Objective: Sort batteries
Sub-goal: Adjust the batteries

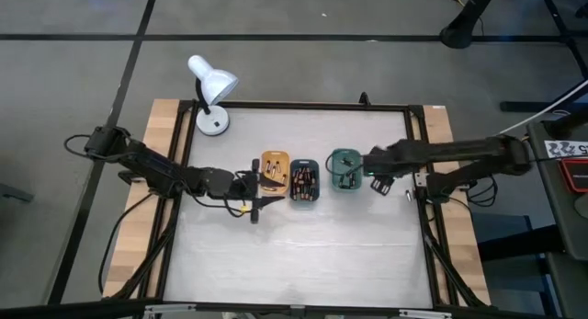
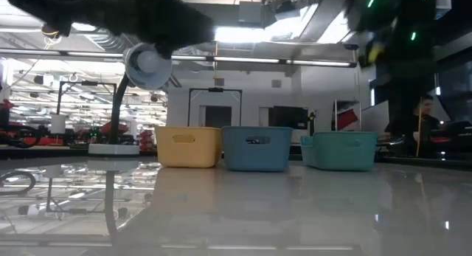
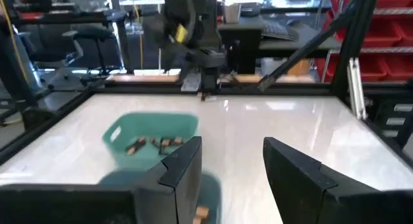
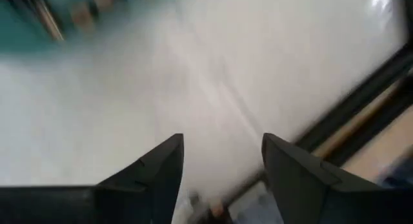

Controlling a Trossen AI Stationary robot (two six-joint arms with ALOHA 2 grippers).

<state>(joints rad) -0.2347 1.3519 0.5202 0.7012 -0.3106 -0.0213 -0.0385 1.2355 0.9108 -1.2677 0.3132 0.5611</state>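
Three small trays stand in a row at mid-table: orange [image 1: 275, 169], dark teal [image 1: 305, 182] and green [image 1: 345, 169]. Each holds several batteries [image 1: 304, 180]; those in the green tray [image 3: 155, 144] also show in the left wrist view. My left gripper [image 1: 256, 187] hovers over the front part of the orange tray, pointing level toward the trays, open [image 3: 232, 153] with nothing between its fingers. My right gripper [image 1: 378, 181] hangs just right of the green tray, pointing steeply down over bare table, open [image 4: 222, 146] and empty.
A white desk lamp [image 1: 212, 91] stands at the far left corner of the white tabletop. A black frame rail [image 1: 418, 163] borders the table, with wooden strips outside it. Bare table lies in front of and behind the trays.
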